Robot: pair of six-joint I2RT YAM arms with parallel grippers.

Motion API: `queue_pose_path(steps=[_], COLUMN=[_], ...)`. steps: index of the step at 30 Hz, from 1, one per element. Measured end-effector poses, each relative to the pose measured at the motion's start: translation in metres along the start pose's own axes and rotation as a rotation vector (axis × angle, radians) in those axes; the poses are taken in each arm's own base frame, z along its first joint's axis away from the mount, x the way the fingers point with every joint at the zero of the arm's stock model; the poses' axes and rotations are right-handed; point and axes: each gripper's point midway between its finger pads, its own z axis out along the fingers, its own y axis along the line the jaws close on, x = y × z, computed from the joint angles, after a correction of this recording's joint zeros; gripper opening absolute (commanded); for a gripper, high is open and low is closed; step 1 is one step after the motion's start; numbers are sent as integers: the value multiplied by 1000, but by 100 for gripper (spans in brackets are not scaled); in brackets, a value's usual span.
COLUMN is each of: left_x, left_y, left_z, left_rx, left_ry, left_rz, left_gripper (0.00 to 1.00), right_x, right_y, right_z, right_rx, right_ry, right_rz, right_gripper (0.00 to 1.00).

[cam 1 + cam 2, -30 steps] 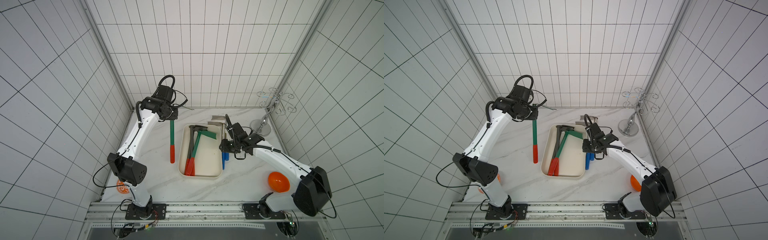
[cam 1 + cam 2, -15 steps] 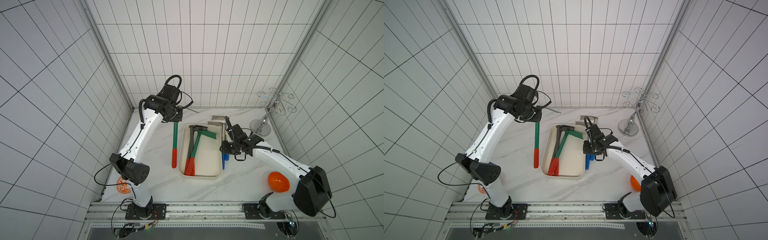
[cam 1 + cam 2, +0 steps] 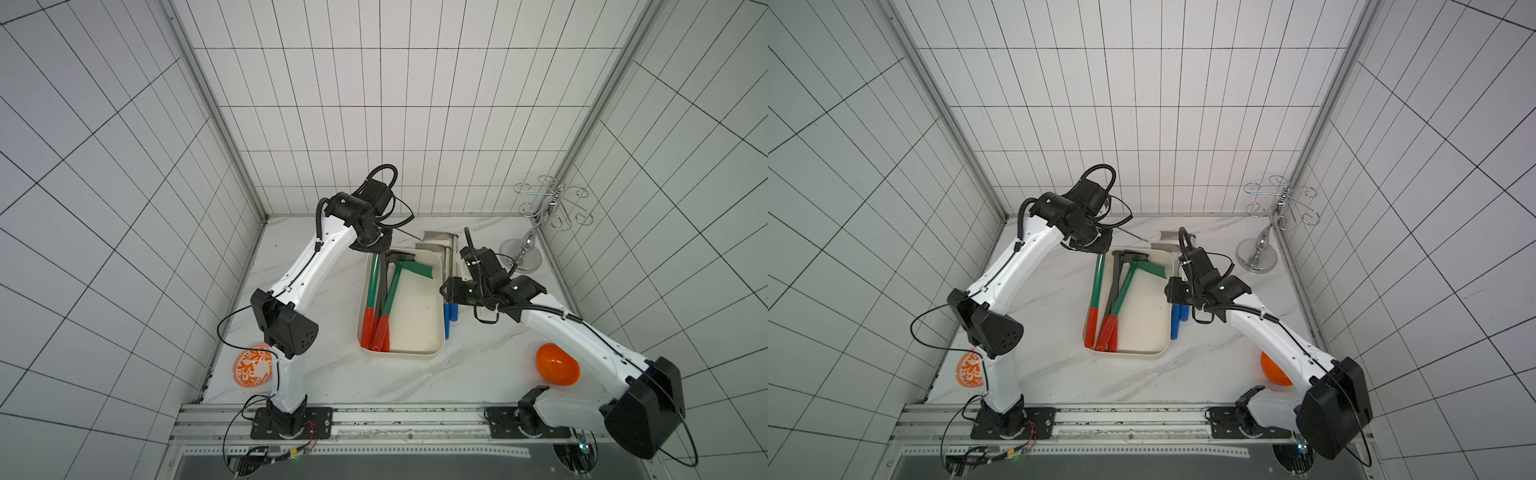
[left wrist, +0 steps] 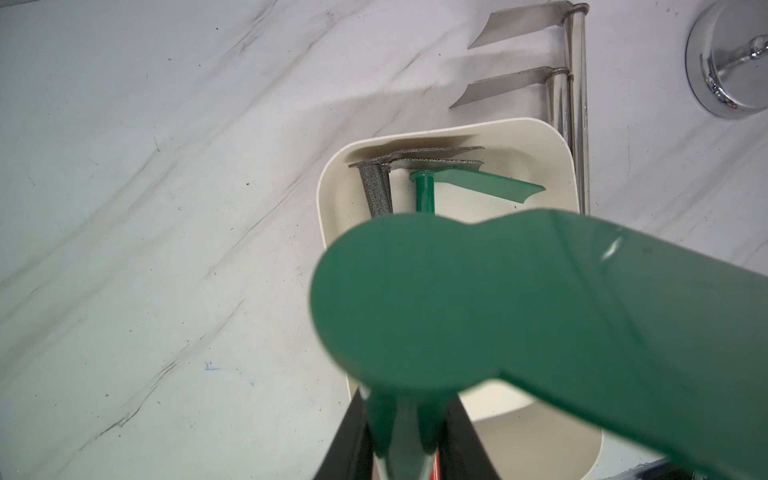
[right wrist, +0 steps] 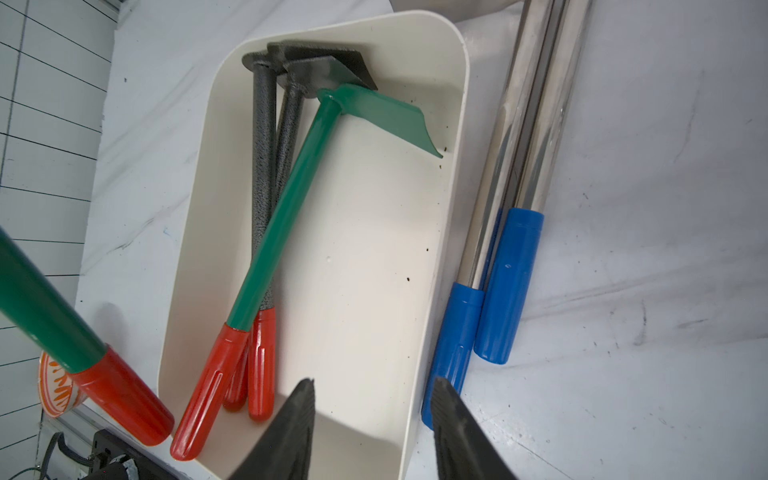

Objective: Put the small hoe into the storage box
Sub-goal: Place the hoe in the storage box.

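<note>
My left gripper (image 4: pixel 405 440) is shut on the small hoe (image 3: pixel 373 282), which has a green shaft and a red grip. The hoe hangs tilted over the left rim of the cream storage box (image 3: pixel 415 355), red end toward the front; its green blade (image 4: pixel 498 299) fills the left wrist view. I cannot tell whether it touches the box. In both top views that gripper (image 3: pixel 1100 249) sits at the box's far left corner. My right gripper (image 5: pixel 372 415) is open, its jaws on either side of the box's right wall (image 5: pixel 453 124) and holding nothing.
Inside the box lie two grey hoes (image 5: pixel 266 174) and another green hoe (image 5: pixel 286 199), all with red grips. Two steel hoes with blue grips (image 3: pixel 451 316) lie along its right side. A chrome stand (image 3: pixel 521 255), an orange bowl (image 3: pixel 557 365) and a patterned plate (image 3: pixel 252 365) stand around.
My left arm has carried the hoe rightward, from over the bare table to over the box's left rim. The right arm has moved only a little.
</note>
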Motion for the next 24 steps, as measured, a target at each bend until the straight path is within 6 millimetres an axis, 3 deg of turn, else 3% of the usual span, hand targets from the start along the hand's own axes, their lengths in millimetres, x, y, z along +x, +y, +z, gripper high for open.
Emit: queue_pose_path(steps=[24], left_x=[6], left_y=[-14], left_z=[73], left_rx=[-31], left_ry=[126], left_rz=[34], left_gripper=[0], right_x=[6], right_y=[-9], right_z=[4], right_rx=[32], right_ry=[1], right_rz=[2], right_gripper=[47])
